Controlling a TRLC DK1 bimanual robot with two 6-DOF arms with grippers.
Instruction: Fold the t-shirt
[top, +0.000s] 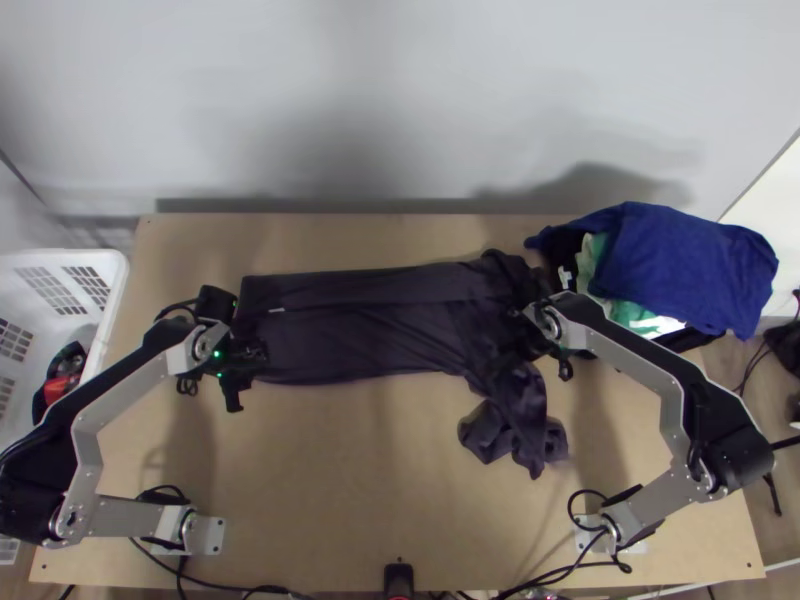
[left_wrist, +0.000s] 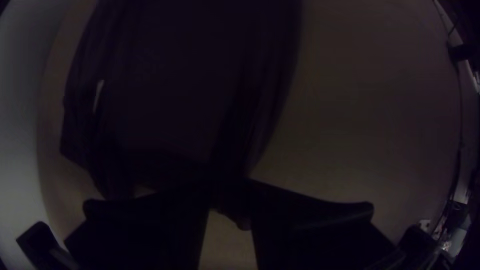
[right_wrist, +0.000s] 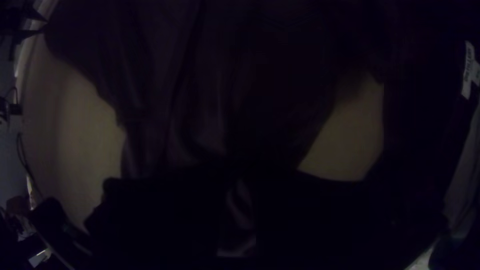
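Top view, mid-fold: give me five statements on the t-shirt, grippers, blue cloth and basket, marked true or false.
1. The left gripper is at the dark t-shirt's left end. True.
2. The t-shirt is a finished, neat rectangle. False: its right part is bunched and trails toward the near edge.
3. A white basket stands left of the table. True.
4. The right gripper is above the basket. False: it is at the t-shirt's right part.
5. The blue cloth is on the right. True.

The top view's edge cuts off the white basket (top: 117, 280) — the right gripper (top: 541, 333) hides some t-shirt (top: 380, 330).
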